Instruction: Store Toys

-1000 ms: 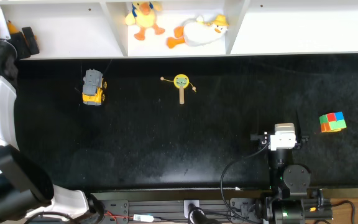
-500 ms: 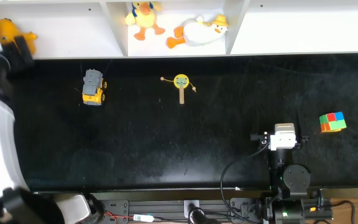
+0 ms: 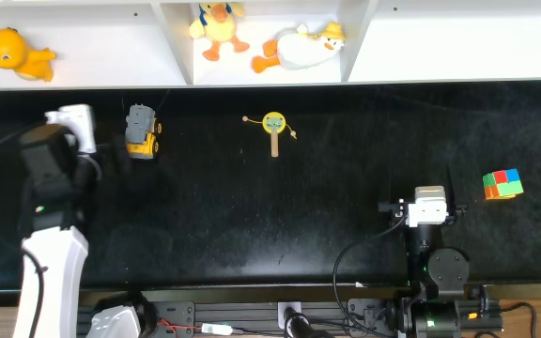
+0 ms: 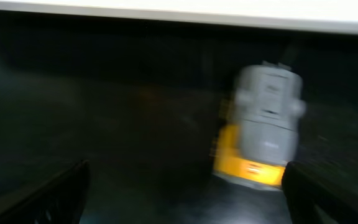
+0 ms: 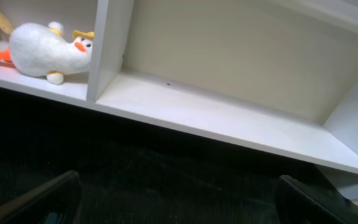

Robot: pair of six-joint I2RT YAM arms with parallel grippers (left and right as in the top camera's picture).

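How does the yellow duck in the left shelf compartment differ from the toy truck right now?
The yellow duck sits in the shelf's left compartment; the toy truck stands on the black table in front of it. The duck is rounded and yellow-orange all over; the truck is boxy, grey over yellow. The truck lies just ahead of the open left gripper; the duck is farther off. Both are small toys.
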